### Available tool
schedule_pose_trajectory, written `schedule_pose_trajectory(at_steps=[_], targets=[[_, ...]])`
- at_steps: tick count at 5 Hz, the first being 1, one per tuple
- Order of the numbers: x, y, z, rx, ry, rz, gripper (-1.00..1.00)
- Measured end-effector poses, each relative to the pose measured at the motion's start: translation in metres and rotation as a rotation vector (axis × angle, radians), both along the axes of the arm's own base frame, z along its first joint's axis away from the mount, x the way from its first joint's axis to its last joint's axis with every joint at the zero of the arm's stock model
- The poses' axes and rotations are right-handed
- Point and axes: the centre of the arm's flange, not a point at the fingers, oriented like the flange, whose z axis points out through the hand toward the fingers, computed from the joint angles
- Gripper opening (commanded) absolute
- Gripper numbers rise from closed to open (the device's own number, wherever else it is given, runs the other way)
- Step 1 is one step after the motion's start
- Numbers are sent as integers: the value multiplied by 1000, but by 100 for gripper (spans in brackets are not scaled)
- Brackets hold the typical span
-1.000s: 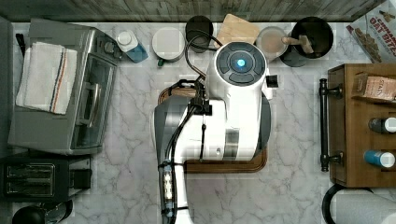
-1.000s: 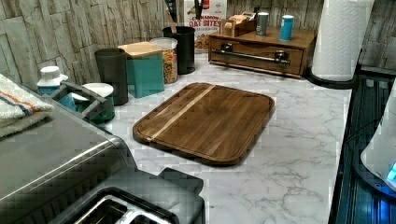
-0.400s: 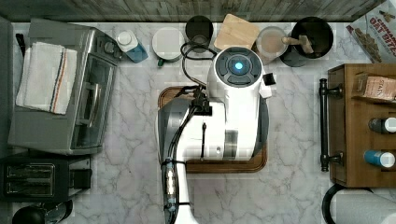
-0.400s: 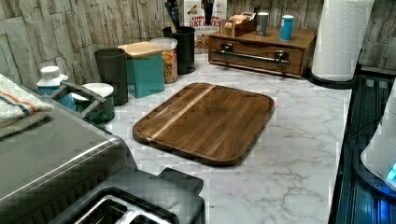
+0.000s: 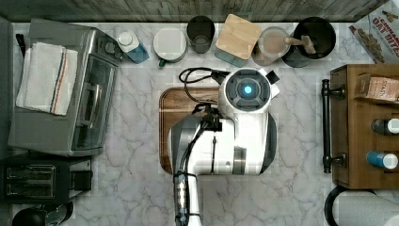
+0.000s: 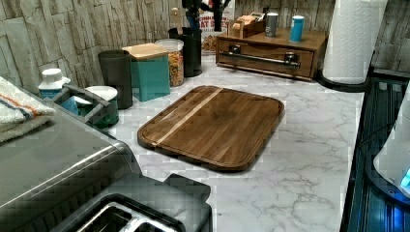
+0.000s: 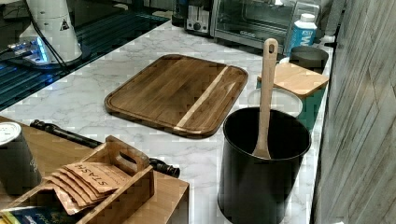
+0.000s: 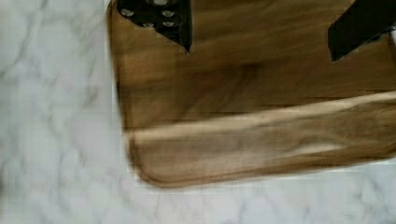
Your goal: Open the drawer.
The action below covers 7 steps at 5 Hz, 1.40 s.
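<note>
the black two-fingered gripper (image 8: 261,32) hangs spread wide over the brown wooden cutting board (image 8: 252,107); the medium-brown wooden drawer (image 6: 263,60) with its long black bar handle (image 5: 325,127) sits well apart from it, so a misjudged reach might strike the cabinet.

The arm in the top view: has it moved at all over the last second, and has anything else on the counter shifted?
The arm has swung a little toward the top view's right, nearer the drawer. Its gripper is open over the cutting board, holding nothing. The drawer is shut as before, and the board and jars have not moved.
</note>
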Motion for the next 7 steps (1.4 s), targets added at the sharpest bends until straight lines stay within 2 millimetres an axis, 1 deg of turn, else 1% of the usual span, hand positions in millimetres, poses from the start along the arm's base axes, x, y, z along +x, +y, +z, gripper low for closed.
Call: schedule_pose_trajectory(at_steps=[1,2,3,4,5,6,7], targets=[[-8,-21,-9,-5,16,30,100],[-13,-52,-15,-24,1,41,100],[-16,-89,-16,-37,-59,139,100],[-24,-127,-19,-44,-60,225,100],[-31,-166,-27,-59,-79,203,100],[-34,-199,-36,-93,-130,150,100],[-38,-218,-43,-107,-140,119,100]])
